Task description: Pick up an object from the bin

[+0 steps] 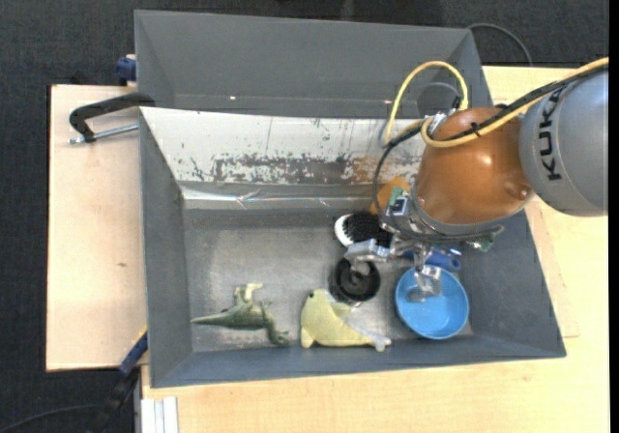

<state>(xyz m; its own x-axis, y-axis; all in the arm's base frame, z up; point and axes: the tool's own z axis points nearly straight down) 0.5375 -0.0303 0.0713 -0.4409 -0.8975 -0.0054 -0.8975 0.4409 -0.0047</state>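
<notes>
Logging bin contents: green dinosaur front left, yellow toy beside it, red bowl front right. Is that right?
No: the camera view shows the bowl at front right is blue, not red. The green dinosaur does lie front left, with the yellow toy beside it.

A green dinosaur figure (244,313) is seen lying on its side in the lower middle of the frame. A pale yellow soft toy (327,323) is set near it on the right. Just above the toy, a black round piece (354,278) is placed, with a second black, bristly one (354,227) above that.
</notes>
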